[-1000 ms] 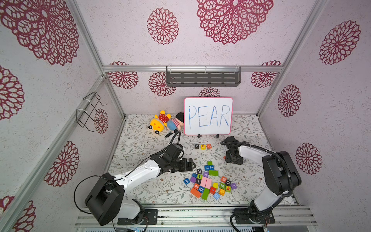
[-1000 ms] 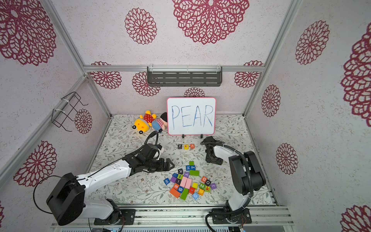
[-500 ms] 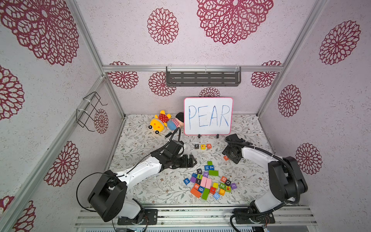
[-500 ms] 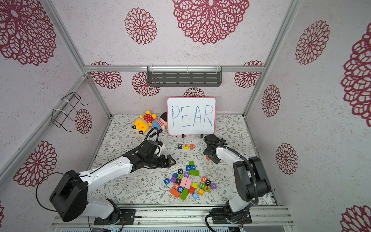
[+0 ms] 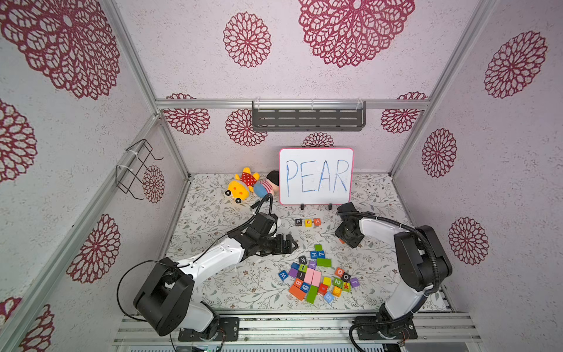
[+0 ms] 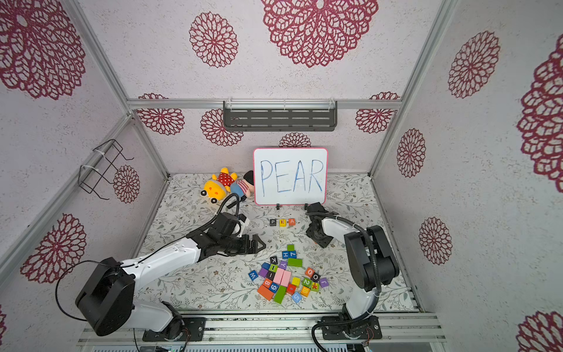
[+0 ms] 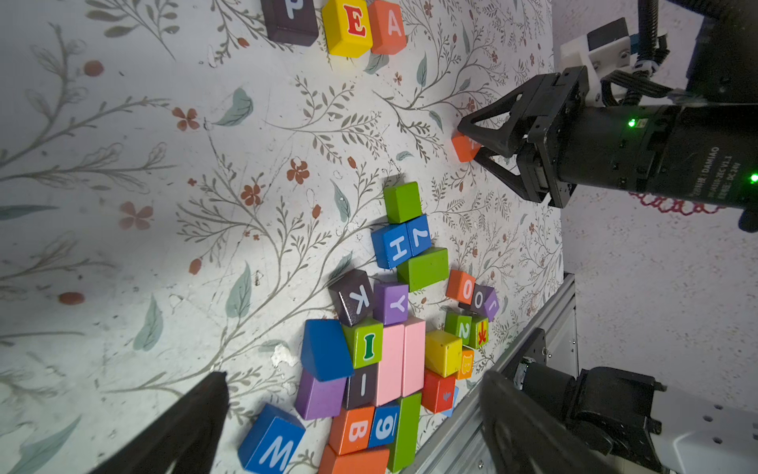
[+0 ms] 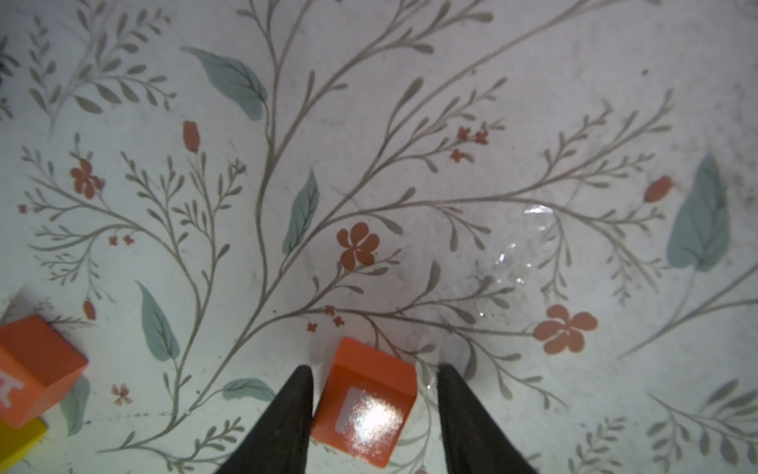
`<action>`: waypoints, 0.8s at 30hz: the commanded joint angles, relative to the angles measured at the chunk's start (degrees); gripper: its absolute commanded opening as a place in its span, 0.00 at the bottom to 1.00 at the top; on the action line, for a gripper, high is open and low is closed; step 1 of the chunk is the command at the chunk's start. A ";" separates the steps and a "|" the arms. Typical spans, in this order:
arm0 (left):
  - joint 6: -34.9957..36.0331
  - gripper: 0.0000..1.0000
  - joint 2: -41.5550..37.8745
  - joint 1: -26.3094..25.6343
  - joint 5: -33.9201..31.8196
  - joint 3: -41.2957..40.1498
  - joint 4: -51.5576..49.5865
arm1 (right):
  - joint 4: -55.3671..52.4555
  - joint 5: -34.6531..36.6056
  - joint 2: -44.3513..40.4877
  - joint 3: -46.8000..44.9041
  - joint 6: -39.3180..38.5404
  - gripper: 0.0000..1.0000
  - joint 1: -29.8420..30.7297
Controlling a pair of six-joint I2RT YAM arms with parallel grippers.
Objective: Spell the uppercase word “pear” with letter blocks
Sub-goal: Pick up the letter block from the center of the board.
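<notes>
— Where do the letter blocks stand?

— Three sit in a row on the floral table (image 5: pixel 207 213), in front of the whiteboard (image 5: pixel 316 176). The black P block (image 5: pixel 298 222) comes first, the yellow E block (image 5: pixel 308 222) is just beside it, and the orange A block (image 5: pixel 317 221) touches the E.

— And the fourth?

— The orange-red R block (image 8: pixel 365 406) lies on the table to the right of the row and a little nearer the robot, apart from the A. (Glare covers its top face in the right wrist view, so the letter cannot be read there.)

— Is the right gripper holding it?

— No. The right gripper (image 8: pixel 375 369) points down with a finger on either side of the block. One finger is right at a side of it, touching or nearly so. The other stands off, with a strip of table showing between. The jaws are narrowly parted and not clamped.

— What about the other arm?

— The left gripper (image 5: pixel 293 243) hovers over bare table between the row and the heap of other blocks (image 5: pixel 316 277), pointing toward the right arm. Its jaws are spread wide and hold nothing.

— Anything else on the table?

— Some plush toys (image 5: pixel 249 186) lie at the back, left of the whiteboard.
</notes>
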 commanded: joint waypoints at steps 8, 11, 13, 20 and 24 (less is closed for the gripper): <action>0.45 0.98 -1.85 1.22 0.25 -1.29 1.74 | -2.64 -0.11 -1.18 -0.38 -1.91 0.48 -0.06; 0.58 0.98 -2.03 1.34 0.19 -0.94 1.08 | -2.14 -0.78 -1.29 -1.16 -2.25 0.52 -0.04; 0.66 0.98 -2.38 1.32 -0.05 -0.98 0.77 | -1.81 -0.78 -1.48 -1.81 -2.51 0.52 0.03; 0.31 0.98 -3.13 1.31 -0.93 -1.47 0.35 | -0.75 -1.41 -1.71 -2.76 -3.25 0.46 0.03; 0.40 0.98 -3.48 1.45 -1.26 -1.30 -0.22 | -0.71 -1.46 -1.84 -2.56 -4.07 0.43 0.03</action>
